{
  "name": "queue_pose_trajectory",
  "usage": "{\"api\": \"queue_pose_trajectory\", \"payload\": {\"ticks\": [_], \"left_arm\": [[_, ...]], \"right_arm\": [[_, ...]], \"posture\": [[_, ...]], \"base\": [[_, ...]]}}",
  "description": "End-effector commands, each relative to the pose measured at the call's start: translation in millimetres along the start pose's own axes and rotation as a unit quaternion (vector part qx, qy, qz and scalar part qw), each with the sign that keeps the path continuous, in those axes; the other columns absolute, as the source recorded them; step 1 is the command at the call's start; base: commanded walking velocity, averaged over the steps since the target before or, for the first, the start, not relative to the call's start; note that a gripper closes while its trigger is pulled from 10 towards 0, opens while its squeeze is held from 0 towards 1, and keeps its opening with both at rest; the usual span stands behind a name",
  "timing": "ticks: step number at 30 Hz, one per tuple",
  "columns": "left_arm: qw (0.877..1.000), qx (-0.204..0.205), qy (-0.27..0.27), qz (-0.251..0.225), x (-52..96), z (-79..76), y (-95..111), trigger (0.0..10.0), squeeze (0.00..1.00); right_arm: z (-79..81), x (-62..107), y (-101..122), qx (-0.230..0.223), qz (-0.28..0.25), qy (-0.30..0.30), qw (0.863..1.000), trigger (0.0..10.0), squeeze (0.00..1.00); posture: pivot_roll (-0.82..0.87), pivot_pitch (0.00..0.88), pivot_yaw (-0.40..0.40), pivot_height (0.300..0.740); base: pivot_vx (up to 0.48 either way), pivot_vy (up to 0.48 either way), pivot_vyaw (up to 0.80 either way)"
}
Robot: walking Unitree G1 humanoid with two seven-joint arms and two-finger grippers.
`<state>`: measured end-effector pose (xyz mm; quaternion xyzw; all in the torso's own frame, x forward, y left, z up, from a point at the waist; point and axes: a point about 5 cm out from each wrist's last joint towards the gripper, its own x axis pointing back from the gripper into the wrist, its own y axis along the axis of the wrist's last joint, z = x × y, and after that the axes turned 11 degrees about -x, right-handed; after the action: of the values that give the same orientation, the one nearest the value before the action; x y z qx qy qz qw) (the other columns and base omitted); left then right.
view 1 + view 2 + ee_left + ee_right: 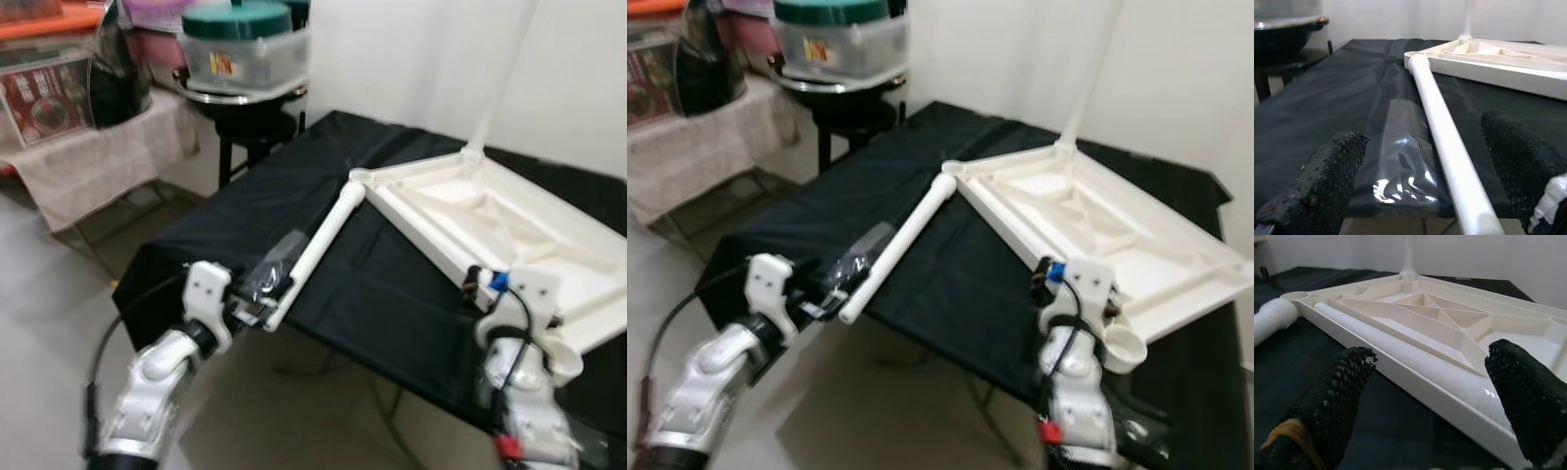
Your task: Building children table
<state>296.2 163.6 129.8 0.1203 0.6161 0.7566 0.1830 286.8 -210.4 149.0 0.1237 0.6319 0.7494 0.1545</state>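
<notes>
An upturned white table top [509, 230] lies on the black-covered table [245, 225]. One white leg [495, 88] stands upright in its far corner. A second white leg [318, 245] lies flat, one end at a corner socket [359, 178], the free end over the table's front edge. My left gripper [1425, 134] is open, with that leg's free end between its fingers [1337, 171] and closer to one of them. My right gripper [1432, 355] is open at the top's near rim, where a third leg [1415, 360] lies inside the frame. A near corner socket [566, 364] is empty.
A clear plastic bag [277, 257] lies beside the flat leg near my left gripper. A stool with a black pan and a green-lidded container [245, 44] stands behind the table. A cloth-covered shelf [98, 157] is at the left. Bare floor lies below the front edge.
</notes>
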Motion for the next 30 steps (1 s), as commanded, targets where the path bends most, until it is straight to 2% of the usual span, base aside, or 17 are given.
{"api": "queue_pose_trajectory", "payload": {"ticks": [1,10,15,24,30], "left_arm": [[1.0,0.004,-0.017,-0.005,-4.4,-8.2,2,10.0,0.0],[1.0,0.005,-0.018,-0.004,-4.0,-9.3,1,10.0,0.0],[1.0,0.007,-0.017,-0.006,-4.1,-9.2,1,10.0,0.0],[1.0,0.01,-0.013,-0.009,-3.3,-9.0,1,10.0,0.0],[1.0,0.019,-0.019,-0.011,-3.5,-11.0,1,10.0,0.0]], "right_arm": [[-18.0,-0.6,-4,0.004,0.011,-0.044,0.999,10.0,0.0],[-30.2,-2.1,-2,0.013,0.004,-0.08,0.997,10.0,0.0],[-29.7,-2.8,-1,0.014,0.003,-0.08,0.997,10.0,0.0],[-26.4,-2.9,-3,0.018,0.006,-0.074,0.997,10.0,0.0],[-27.3,-2.9,-4,0.019,0.007,-0.076,0.997,10.0,0.0]], "posture": [[0.03,0.0,-0.076,0.74],[0.02,0.0,-0.079,0.74],[0.02,0.0,-0.083,0.74],[0.02,0.0,-0.087,0.74],[0.02,0.0,-0.086,0.74]], "base": [[0.0,0.0,-0.8],[0.0,0.0,-0.8],[0.0,0.0,-0.72],[0.382,0.0,0.0],[0.378,0.294,0.0]]}}
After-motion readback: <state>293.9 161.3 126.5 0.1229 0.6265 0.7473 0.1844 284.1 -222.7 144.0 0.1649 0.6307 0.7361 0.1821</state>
